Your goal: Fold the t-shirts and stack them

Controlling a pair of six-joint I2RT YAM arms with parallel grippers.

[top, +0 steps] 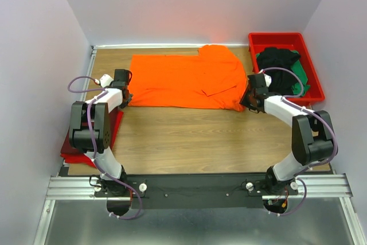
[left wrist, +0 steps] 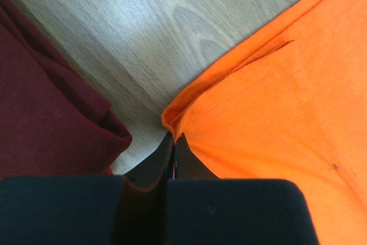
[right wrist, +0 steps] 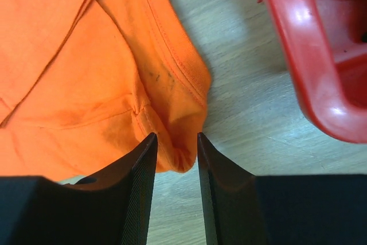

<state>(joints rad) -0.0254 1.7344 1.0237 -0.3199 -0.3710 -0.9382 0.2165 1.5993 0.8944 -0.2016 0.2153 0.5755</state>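
A bright orange t-shirt (top: 189,78) lies spread across the far half of the table, its right part folded over. At the shirt's near left corner (left wrist: 275,101) my left gripper (top: 127,99) (left wrist: 173,137) is shut, its jaws pinching the tip of that corner. My right gripper (top: 248,100) (right wrist: 175,139) is open at the near right corner, and a bunched fold of the orange cloth (right wrist: 86,73) sits between its fingers without being squeezed. A maroon t-shirt (left wrist: 46,113) lies just left of the left gripper.
A red plastic tray (top: 314,87) (right wrist: 298,55) stands at the far right, close beside my right gripper, with a black shirt (top: 278,61) and a green one (top: 298,77) in it. Red and maroon cloth (top: 77,154) is piled at the left edge under the left arm.
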